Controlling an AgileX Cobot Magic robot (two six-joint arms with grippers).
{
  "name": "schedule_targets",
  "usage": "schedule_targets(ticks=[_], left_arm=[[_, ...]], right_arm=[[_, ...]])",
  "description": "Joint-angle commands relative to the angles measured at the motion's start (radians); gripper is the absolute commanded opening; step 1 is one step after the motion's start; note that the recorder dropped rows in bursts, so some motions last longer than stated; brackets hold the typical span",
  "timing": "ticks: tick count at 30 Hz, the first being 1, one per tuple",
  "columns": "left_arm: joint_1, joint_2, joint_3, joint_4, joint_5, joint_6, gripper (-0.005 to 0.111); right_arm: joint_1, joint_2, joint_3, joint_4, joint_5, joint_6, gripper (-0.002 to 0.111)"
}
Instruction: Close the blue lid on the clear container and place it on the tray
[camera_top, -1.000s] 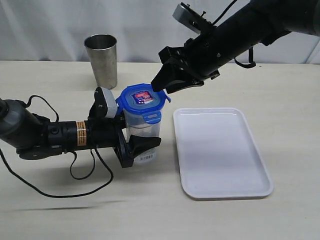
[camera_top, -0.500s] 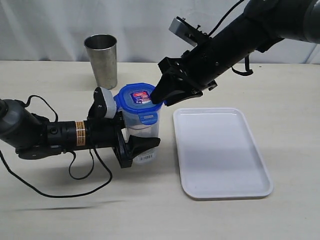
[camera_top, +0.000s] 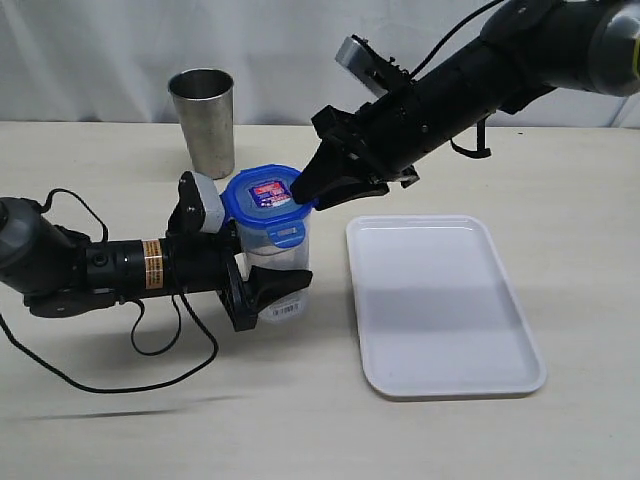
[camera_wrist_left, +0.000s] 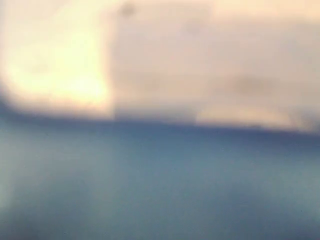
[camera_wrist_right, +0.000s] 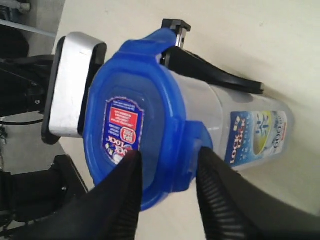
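Observation:
The clear container (camera_top: 281, 258) stands on the table with my left gripper (camera_top: 268, 278) shut around its lower body. Its black fingers (camera_wrist_right: 210, 75) clasp the container's walls (camera_wrist_right: 235, 112). The blue lid (camera_top: 262, 194) sits on the container's mouth, its front flap hanging down. My right gripper (camera_top: 303, 189) reaches in from the right and is shut on the lid's right edge. In the right wrist view it (camera_wrist_right: 170, 155) straddles the lid (camera_wrist_right: 127, 120), one finger on the top and the other against a flap. The left wrist view is a blue and beige blur. The white tray (camera_top: 440, 300) lies to the right.
A grey steel cup (camera_top: 203, 120) stands behind the container at the back left. The left arm's cable (camera_top: 150, 350) loops over the table in front of that arm. A white curtain hangs behind the table.
The lid already sat on the container, with its right flap sticking out. The right gripper came down and leftward. Container and left gripper shifted slightly left.

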Motion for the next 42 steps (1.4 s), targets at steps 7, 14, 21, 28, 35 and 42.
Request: schedule_targets(ticks=[7, 14, 21, 28, 35, 42], left_arm=[[-0.018, -0.006, -0.005, -0.005, -0.028, -0.013, 0.0], [-0.018, -0.006, -0.005, -0.007, -0.028, -0.017, 0.0], [-0.018, -0.006, -0.005, -0.007, -0.024, -0.017, 0.0], [-0.018, -0.006, -0.005, -0.012, -0.024, -0.017, 0.0], [-0.018, -0.006, -0.005, -0.012, -0.024, -0.017, 0.0], [-0.018, -0.006, -0.005, -0.012, -0.024, -0.017, 0.0]], right_arm=[[0.001, 0.052, 0.017, -0.062, 0.053, -0.074, 0.039], [-0.042, -0.037, 0.017, -0.058, 0.031, -0.134, 0.054], [-0.042, -0.158, 0.017, -0.047, 0.003, -0.269, 0.055], [0.096, -0.286, 0.02, -0.216, 0.006, -0.617, 0.043], [0.388, -0.306, 0.072, -0.846, -0.229, -0.46, 0.041], [0.424, -0.306, 0.115, -0.981, -0.263, -0.391, 0.039]])
